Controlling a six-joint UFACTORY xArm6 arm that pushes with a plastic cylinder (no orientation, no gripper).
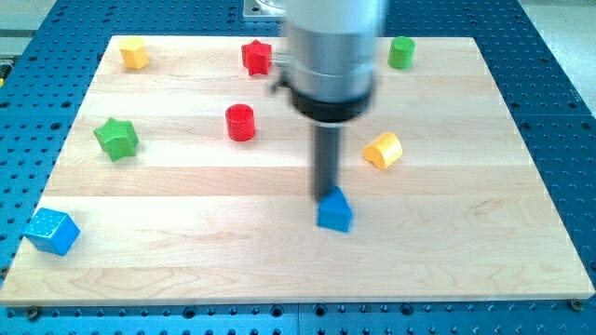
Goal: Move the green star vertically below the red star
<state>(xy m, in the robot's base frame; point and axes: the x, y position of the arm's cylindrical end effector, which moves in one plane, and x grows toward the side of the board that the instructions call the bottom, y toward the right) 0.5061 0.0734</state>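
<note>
Near the board's middle you see my tip [326, 194] touching the top of a blue block [335, 212]; no pincer exists, only the rod. Well apart at the view's left sits the green star [116, 138], with the red star [256, 56] near the top edge.

On the pale wooden board [466, 233], my tip [325, 196] touches the blue triangular block [335, 212] near the middle. The green star-shaped block [116, 138] lies far toward the view's left, below-left of the red star-shaped block [256, 56] at the view's top.
</note>
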